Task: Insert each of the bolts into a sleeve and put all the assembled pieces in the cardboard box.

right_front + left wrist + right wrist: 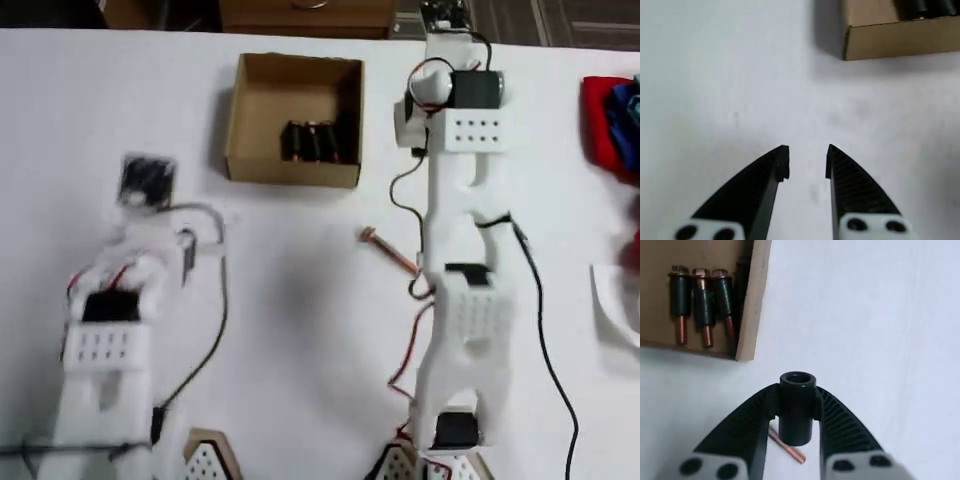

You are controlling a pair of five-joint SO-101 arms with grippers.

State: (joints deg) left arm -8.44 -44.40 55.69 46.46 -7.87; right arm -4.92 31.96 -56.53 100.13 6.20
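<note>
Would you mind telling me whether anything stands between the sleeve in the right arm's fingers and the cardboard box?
Nothing visible does. Only bare table separates the sleeve, held upright in the right gripper, from the cardboard box; the loose bolt lies off that line.

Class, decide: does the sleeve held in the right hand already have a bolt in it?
No, empty: the sleeve shows an open, hollow bore, and a bolt lies loose nearby.

This is looking like a robotics lab or workshop. A white left arm (pixel 100 345) and right arm (pixel 470 310) are trailing exposed cables (pixel 224 290) across a plain white surface (pixel 300 340). A cardboard box (pixel 290 170) is holding hardware, and wooden furniture (pixel 300 15) is standing behind.
</note>
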